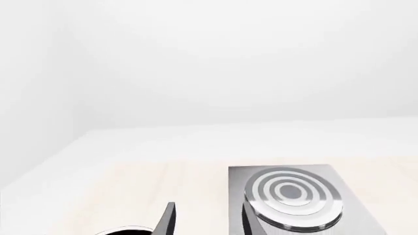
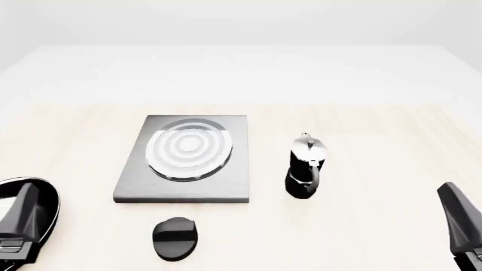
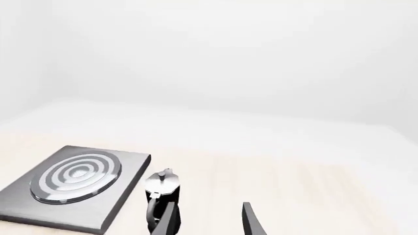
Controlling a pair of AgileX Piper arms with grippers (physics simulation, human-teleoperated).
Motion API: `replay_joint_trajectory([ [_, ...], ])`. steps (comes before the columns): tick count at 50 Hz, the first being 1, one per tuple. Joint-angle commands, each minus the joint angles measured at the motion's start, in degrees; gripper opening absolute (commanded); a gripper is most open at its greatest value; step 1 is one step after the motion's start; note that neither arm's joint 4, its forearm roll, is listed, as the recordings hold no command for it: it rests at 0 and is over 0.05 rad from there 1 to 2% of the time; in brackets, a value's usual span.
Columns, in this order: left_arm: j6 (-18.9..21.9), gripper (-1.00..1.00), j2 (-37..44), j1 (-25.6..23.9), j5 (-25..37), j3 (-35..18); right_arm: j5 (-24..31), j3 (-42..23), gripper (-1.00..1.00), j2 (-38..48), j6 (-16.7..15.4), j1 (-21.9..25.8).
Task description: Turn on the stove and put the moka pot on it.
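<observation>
Moka pot (image 2: 306,167) stands upright on the pale wooden table (image 2: 362,147), just beside the stove (image 2: 184,183) at its three o'clock, apart from it, with its handle facing the arms' side. It looks rigid, with a smooth, likely slippery silver top; the black faceted base or handle seems the surer hold. The black oval knob (image 2: 175,237) lies at the stove's six o'clock, near its front edge. The right gripper (image 3: 207,220) has its fingers spread and empty, well short of the pot. The left gripper (image 2: 17,226) sits over a black pan (image 2: 47,197); whether it is spread I cannot tell.
</observation>
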Motion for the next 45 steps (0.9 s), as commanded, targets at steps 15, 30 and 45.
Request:
replay_joint_trajectory([
  [15, 0.1, 1.00, 0.0, 0.1, -0.6, 2.6, 3.5, -9.2, 1.00, 16.0, 2.7, 5.5],
  [30, -0.4, 1.00, 0.0, -0.7, -1.7, 3.9, 1.6, -10.6, 1.00, 24.4, 2.9, 6.9],
  [45, 0.2, 1.00, 0.0, -1.4, -1.5, 4.2, -5.2, -10.2, 1.00, 34.5, 3.8, 9.1],
])
